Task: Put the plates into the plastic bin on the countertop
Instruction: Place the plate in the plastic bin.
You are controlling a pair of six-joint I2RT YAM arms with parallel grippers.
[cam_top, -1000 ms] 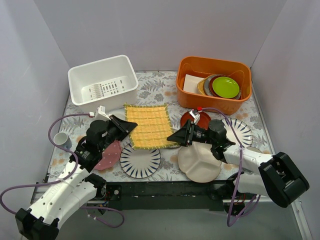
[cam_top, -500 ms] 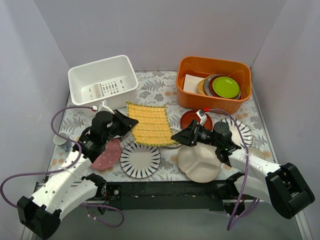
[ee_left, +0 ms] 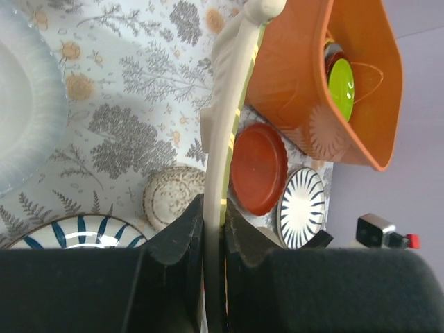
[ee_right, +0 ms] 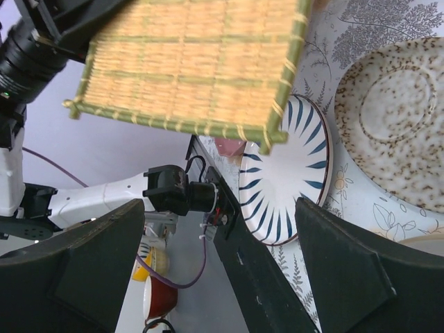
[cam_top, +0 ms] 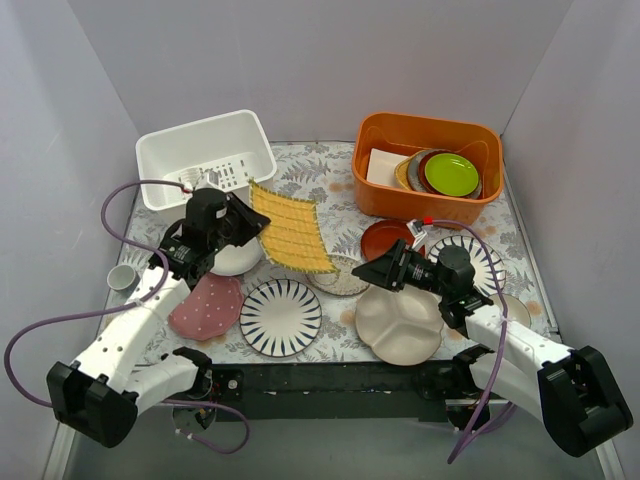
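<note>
My left gripper (cam_top: 247, 226) is shut on the square yellow bamboo mat (cam_top: 292, 229) and holds it tilted above the countertop (cam_top: 318, 178); in the left wrist view the mat (ee_left: 223, 132) is edge-on between my jaws (ee_left: 214, 208). Below it lie a small white plate (cam_top: 236, 259), a speckled beige plate (cam_top: 342, 277) and a pink dotted plate (cam_top: 205, 305). A striped plate (cam_top: 280, 317), the cream divided plate (cam_top: 400, 325), a red-brown plate (cam_top: 388, 238) and a second striped plate (cam_top: 482, 262) lie around my open, empty right gripper (cam_top: 366, 272). The white plastic bin (cam_top: 205, 160) stands at the back left.
An orange tub (cam_top: 428, 168) at the back right holds the green and dark-red plates (cam_top: 450, 173). A small cup (cam_top: 122, 278) stands at the left edge. Purple cables loop beside both arms. The right wrist view shows the mat (ee_right: 194, 62) over the striped plate (ee_right: 291, 180).
My left gripper has raised the mat and swung it slightly back, tilting it steeply; the speckled and small white plates now show. My right gripper has drawn back to the right.
</note>
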